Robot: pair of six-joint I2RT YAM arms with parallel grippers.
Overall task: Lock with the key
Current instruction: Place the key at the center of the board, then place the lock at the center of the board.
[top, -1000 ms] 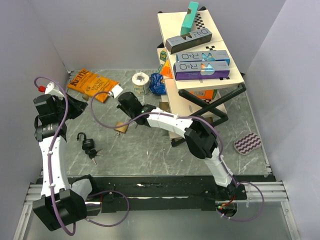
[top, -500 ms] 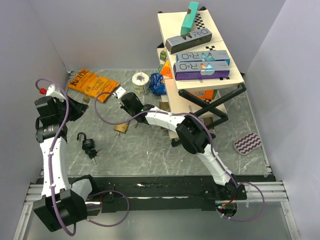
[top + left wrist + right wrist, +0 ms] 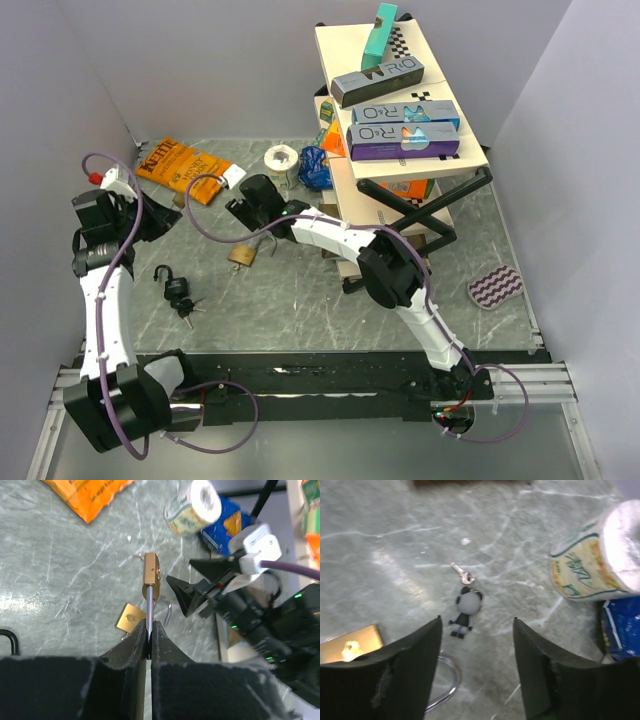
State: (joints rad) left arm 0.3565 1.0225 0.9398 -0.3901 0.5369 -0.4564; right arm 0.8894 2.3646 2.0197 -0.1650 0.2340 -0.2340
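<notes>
My left gripper (image 3: 149,630) is shut on a thin silver shackle (image 3: 149,605) seen edge-on. The shackle's far end sits in a small brass lock body (image 3: 150,570) held off the table. In the top view this gripper (image 3: 168,207) is at the far left. A second brass padlock (image 3: 243,253) lies on the table with its shackle (image 3: 445,680) swung open. My right gripper (image 3: 477,622) stands open just beyond that padlock, nothing between its fingers. A small key on a panda charm (image 3: 466,607) lies on the table ahead of it.
A black padlock with keys (image 3: 178,290) lies near the left arm. An orange chip bag (image 3: 185,168), a paper roll (image 3: 282,160) and a blue packet (image 3: 315,168) sit at the back. A rack of boxes (image 3: 400,130) fills the back right; a purple cloth (image 3: 496,285) lies right.
My right gripper has opened from shut and pulled slightly toward the back, leaving the brass padlock on the table. The left arm shifted a little, still holding the small brass lock by its shackle.
</notes>
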